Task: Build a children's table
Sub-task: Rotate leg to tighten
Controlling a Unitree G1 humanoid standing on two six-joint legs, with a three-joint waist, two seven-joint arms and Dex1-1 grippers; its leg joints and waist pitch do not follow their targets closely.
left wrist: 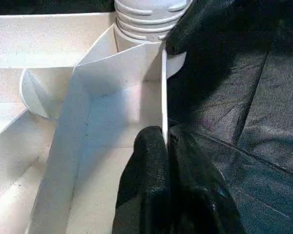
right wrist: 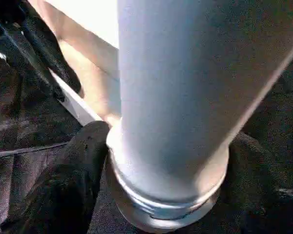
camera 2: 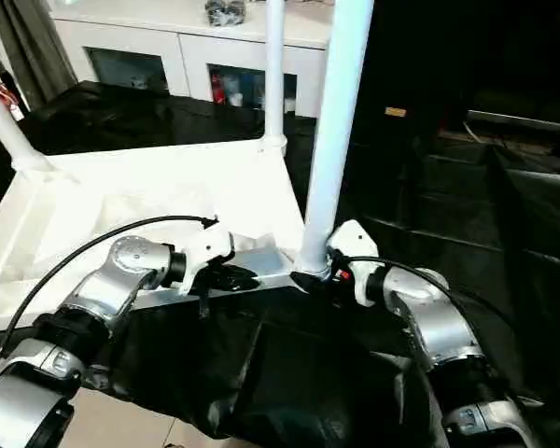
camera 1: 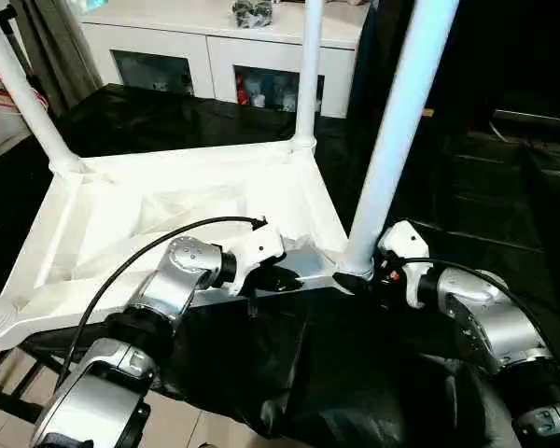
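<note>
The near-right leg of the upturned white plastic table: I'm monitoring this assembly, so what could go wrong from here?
1. The right gripper has its fingers around the base of the long white tubular leg at the round corner socket; turning it off-axis could cross-thread or tilt it.
2. The left gripper pinches only the thin rim, so the top could slip on the black cloth.

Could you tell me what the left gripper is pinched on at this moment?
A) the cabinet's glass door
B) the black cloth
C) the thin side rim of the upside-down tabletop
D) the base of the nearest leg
C: in the left wrist view the left gripper has its fingers closed on the thin rim of the tabletop, short of the nearest leg.
</note>
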